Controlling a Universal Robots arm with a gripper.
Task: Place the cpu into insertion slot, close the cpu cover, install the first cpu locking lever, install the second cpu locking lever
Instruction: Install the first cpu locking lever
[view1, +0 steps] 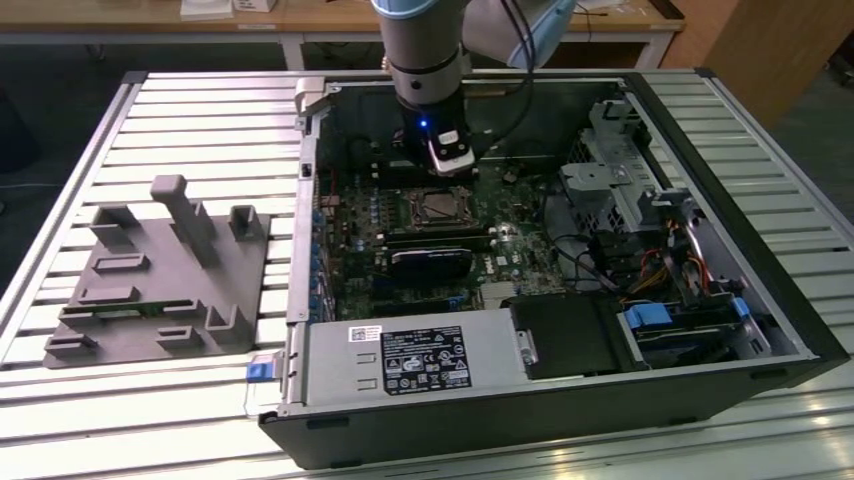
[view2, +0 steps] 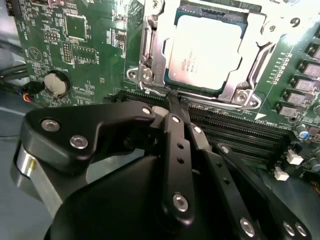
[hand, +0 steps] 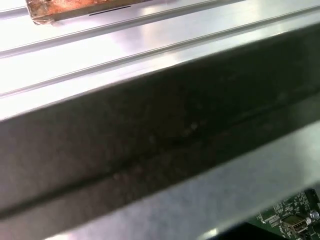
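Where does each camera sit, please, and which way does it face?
Exterior view: off the arm, looking down into the computer case; arm and gripper show.
Second wrist view: on the arm, facing past the gripper to the cpu and cpu cover.
First wrist view: on the arm, facing the computer case and table.
Shared: exterior and second wrist views show gripper and cpu.

The flat square cpu is silvery-grey, framed by the shiny silver metal cpu cover. The circuit board is green with pale speckled markings. The glossy gripper is black; the ribbed metal table is silver-grey and striped.
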